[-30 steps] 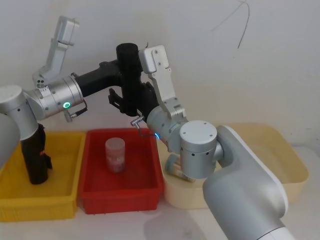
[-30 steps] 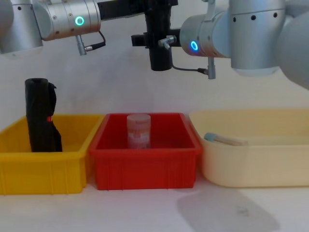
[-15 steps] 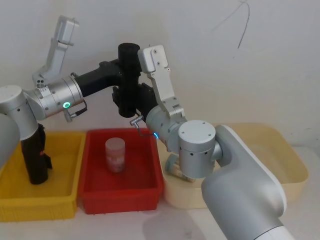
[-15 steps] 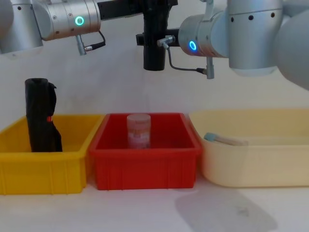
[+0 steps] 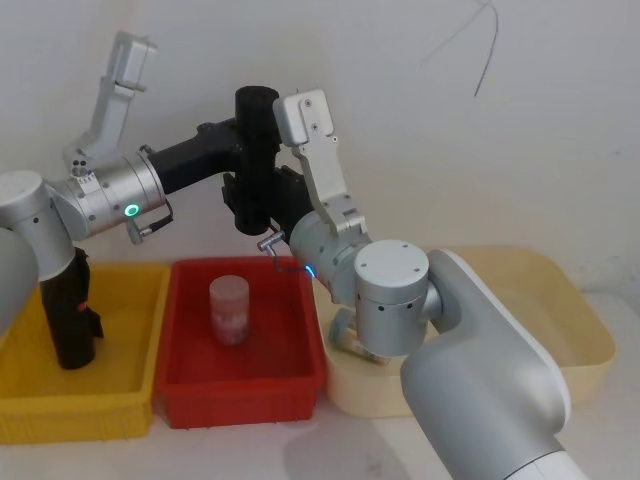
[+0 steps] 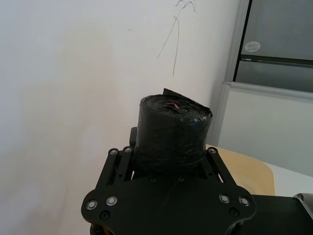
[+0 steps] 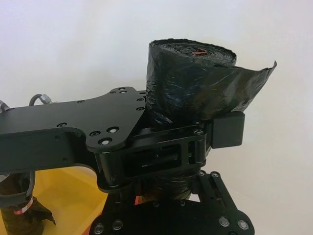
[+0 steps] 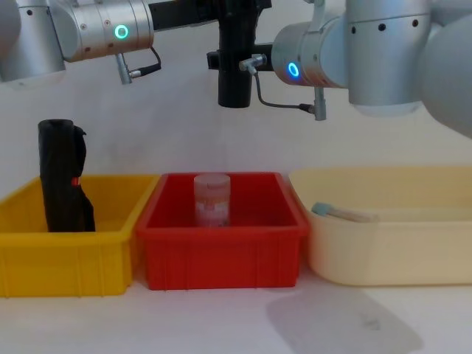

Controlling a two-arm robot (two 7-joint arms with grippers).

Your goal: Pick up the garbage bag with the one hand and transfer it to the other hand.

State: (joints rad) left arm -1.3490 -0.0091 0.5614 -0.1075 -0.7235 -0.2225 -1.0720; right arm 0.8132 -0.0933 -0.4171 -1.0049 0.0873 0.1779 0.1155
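The garbage bag (image 5: 256,150), a tight black roll, hangs upright in the air above the red bin, and also appears in the chest view (image 8: 236,81). My left gripper (image 5: 250,132), on the arm with the green ring, is shut on its upper half; the left wrist view shows the roll (image 6: 173,132) wedged between those fingers. My right gripper (image 5: 258,205), on the arm with the blue ring, grips the roll lower down, with its fingers pressed against both sides. A loose flap sticks out at the roll's top (image 7: 190,83).
The red bin (image 8: 221,251) below holds a clear jar (image 8: 212,199). To its left, a yellow bin (image 8: 66,258) holds another black roll (image 8: 63,177) with a red mark. A cream tub (image 8: 391,243) stands to the right. The wall is close behind.
The right gripper's fingers, a little apart from the roll a second ago, have shut against it. The roll and both grippers shifted slightly left, then held still.
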